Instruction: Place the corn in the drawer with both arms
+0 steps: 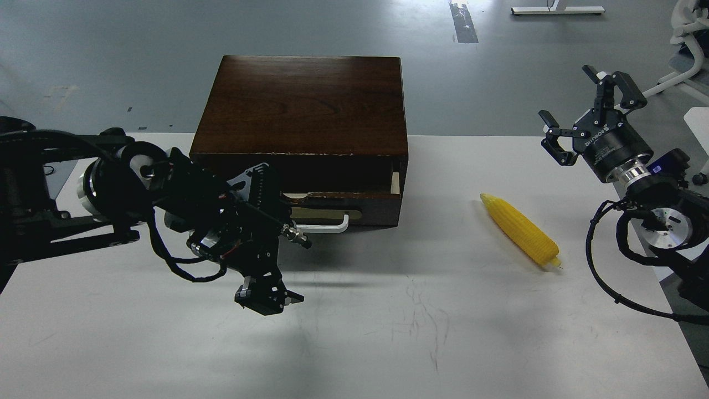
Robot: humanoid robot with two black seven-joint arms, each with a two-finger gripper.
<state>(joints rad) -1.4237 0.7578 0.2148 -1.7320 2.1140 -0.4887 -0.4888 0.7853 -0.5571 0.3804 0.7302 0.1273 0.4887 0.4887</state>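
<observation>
Head view: right pincer (589,113) wide open, empty, above table (388,332).

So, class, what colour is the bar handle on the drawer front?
White; the handle shows best in the head view, against the dark brown drawer.

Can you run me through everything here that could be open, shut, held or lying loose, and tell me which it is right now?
drawer: pulled partly out of the wooden box, a gap showing above its front.
drawer handle: free on its right part; its left end is hidden behind the left arm.
corn: lying loose on the white table, right of the box, untouched.
left gripper: open, empty, above the table.
right gripper: open, empty, raised above the table.
</observation>
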